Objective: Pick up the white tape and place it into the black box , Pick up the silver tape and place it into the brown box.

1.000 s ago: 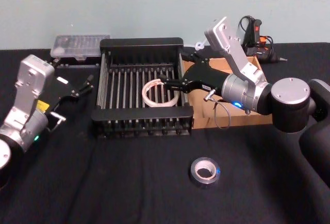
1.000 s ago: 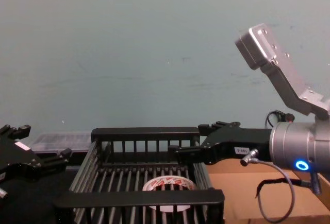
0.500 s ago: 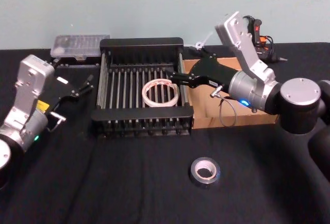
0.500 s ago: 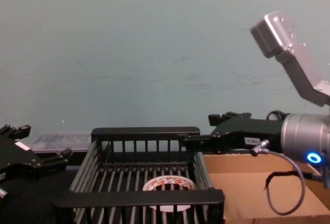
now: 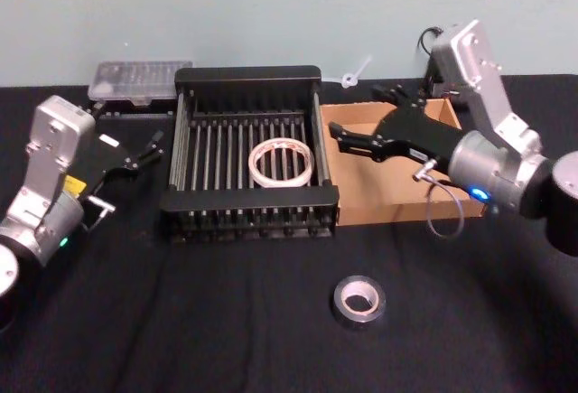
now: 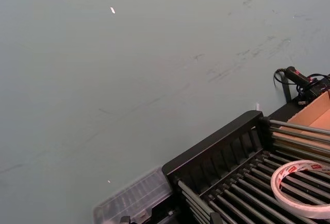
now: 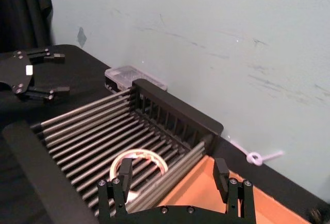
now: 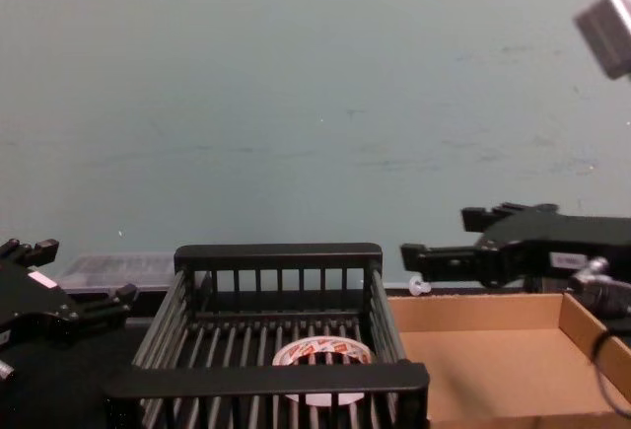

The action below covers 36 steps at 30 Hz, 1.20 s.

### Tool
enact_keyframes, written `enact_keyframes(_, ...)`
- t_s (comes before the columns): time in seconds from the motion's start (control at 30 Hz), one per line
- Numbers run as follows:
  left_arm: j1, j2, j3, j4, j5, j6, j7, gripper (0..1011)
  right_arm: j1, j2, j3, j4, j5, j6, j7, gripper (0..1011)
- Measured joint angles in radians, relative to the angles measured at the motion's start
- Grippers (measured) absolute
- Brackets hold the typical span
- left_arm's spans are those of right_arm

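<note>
Backdrop: pale teal wall behind a black-draped table [image 5: 226, 339].
White tape [image 5: 282, 162]: flat on the slatted floor of the black box [image 5: 248, 77], hole facing up; first half of the task judged done.
Silver tape [image 5: 358, 300]: flat on the cloth near the front edge, well apart from both boxes, axis vertical, hole up, no side favoured for a grasp.
Brown box [image 5: 397, 205]: just right of the crate, holding no tape.
Right gripper [image 5: 340, 136]: fingers spread and empty, poised over the brown box's left end, pointing toward the crate.
Left gripper [image 5: 149, 151]: parked left of the crate, fingers apart.
Key relation: silver tape lying toward the robot from the right gripper, right arm clearly nearer; likely a pull-back and top-down descent.
</note>
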<state>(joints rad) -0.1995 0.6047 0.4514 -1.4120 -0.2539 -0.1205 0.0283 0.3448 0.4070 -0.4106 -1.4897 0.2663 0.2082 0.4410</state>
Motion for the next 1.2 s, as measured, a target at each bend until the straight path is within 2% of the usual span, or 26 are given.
enact_keyframes(0.23, 0.0, 0.0, 0.0, 0.0, 0.0, 0.0, 0.0, 1001, -0.096, 0.074, 0.041, -0.117, 0.048, 0.045, -0.001, 1002)
enact_keyframes(0.6, 0.0, 0.0, 0.0, 0.0, 0.0, 0.0, 0.0, 1001, -0.234, 0.159, 0.079, -0.238, 0.124, 0.098, -0.01, 1002)
enact_keyframes(0.9, 0.0, 0.0, 0.0, 0.0, 0.0, 0.0, 0.0, 1001, -0.291, 0.214, 0.06, -0.278, 0.15, 0.132, -0.004, 1002)
enact_keyframes(1.2, 0.0, 0.0, 0.0, 0.0, 0.0, 0.0, 0.0, 1001, -0.289, 0.246, 0.021, -0.28, 0.154, 0.152, 0.016, 1002)
